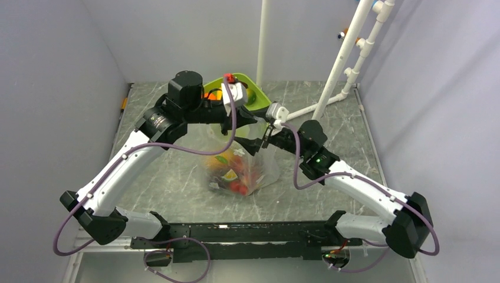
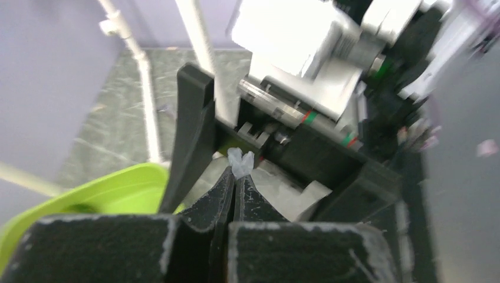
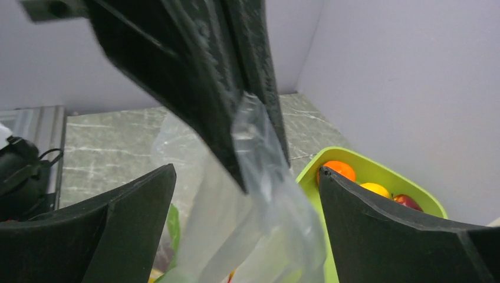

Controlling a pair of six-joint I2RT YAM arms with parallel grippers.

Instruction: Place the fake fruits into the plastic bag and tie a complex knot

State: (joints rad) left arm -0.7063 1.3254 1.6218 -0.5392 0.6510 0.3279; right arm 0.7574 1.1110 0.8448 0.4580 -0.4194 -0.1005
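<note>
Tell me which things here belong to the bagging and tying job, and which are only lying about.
For the job:
plastic bag, top pinched in the shut left fingers
fake fruits, some in the bag, some in the green tray
right fingers, open, bag plastic between them

Only lying about:
the tray itself
white pipes
table

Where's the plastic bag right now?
In the top view the plastic bag sits mid-table, just in front of the green tray, with its top pinched in the left gripper.
</note>
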